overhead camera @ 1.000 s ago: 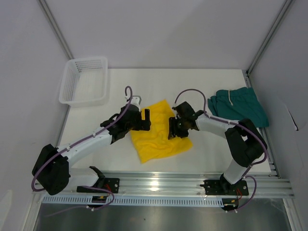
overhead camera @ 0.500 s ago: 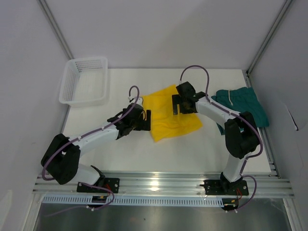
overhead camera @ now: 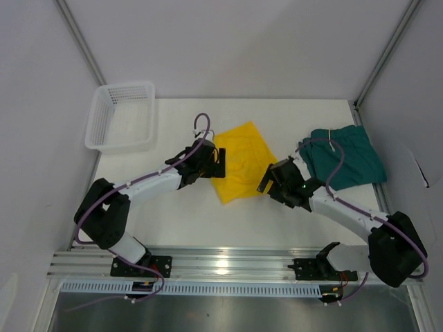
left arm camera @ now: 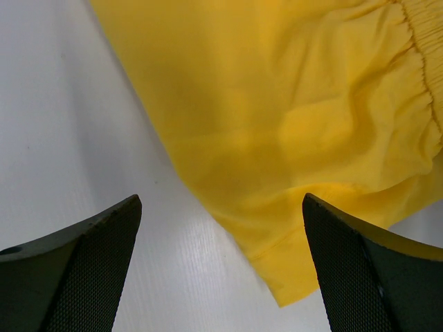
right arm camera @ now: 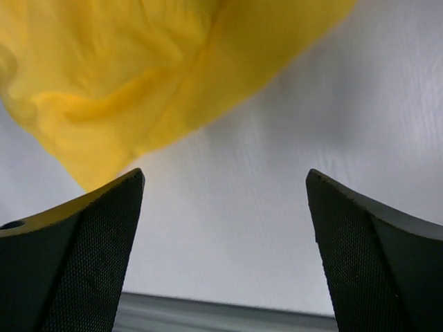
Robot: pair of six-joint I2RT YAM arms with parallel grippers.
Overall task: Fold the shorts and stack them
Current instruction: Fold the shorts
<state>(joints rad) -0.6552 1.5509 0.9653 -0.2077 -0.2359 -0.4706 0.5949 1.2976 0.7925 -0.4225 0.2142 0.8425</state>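
Note:
The yellow shorts point(overhead camera: 241, 161) lie folded on the white table at centre. They fill the upper part of the left wrist view point(left arm camera: 291, 124) and the upper left of the right wrist view point(right arm camera: 131, 76). The teal-green shorts point(overhead camera: 346, 156) with a white drawstring lie crumpled at the right. My left gripper point(overhead camera: 220, 163) is open and empty at the yellow shorts' left edge, its fingertips point(left arm camera: 90, 256) over their near corner. My right gripper point(overhead camera: 266, 181) is open and empty just off their right corner, over bare table.
A white mesh basket point(overhead camera: 122, 116) stands at the back left. Metal frame posts rise at both back corners. The aluminium rail point(overhead camera: 228, 263) runs along the near edge.
Both grippers have let go of the yellow shorts, which now lie folded and farther back. The right gripper has pulled back toward the near right; the left gripper has moved right along the cloth's edge.

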